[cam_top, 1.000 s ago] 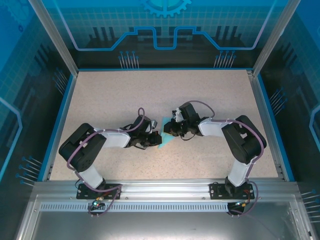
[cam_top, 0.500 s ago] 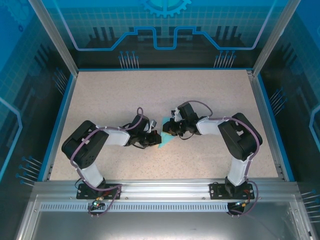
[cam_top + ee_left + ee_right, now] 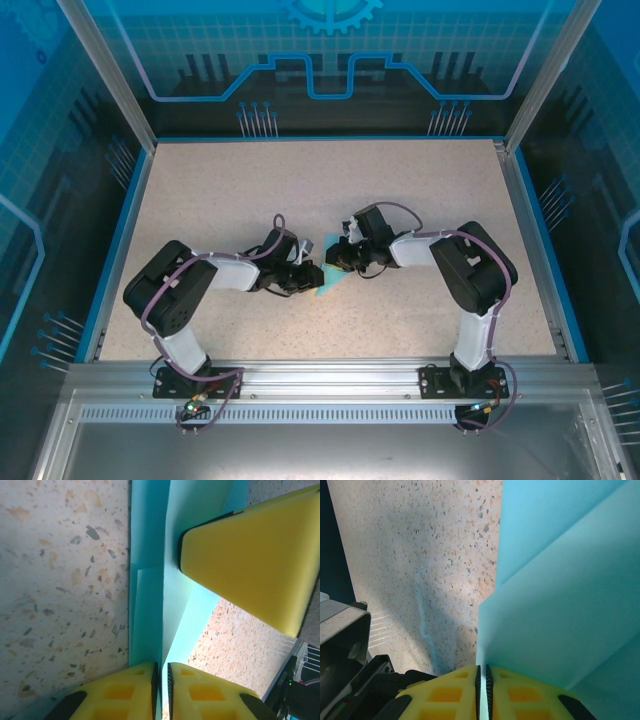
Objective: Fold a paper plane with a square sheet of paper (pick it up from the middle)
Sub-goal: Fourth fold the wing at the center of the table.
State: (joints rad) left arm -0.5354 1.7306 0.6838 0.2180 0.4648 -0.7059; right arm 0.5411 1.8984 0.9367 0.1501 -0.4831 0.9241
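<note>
Folded paper (image 3: 560,595): light cyan, creased, on speckled table (image 3: 420,555).
Left gripper (image 3: 161,672): fingers almost together, pinching the paper's raised fold.
Right gripper (image 3: 481,672): fingers pressed together, pinching the paper's edge.

The paper (image 3: 325,288) lies on the table (image 3: 420,190) near its middle. The left gripper (image 3: 161,666) meets its left edge, the right gripper (image 3: 481,669) its far end.
</note>
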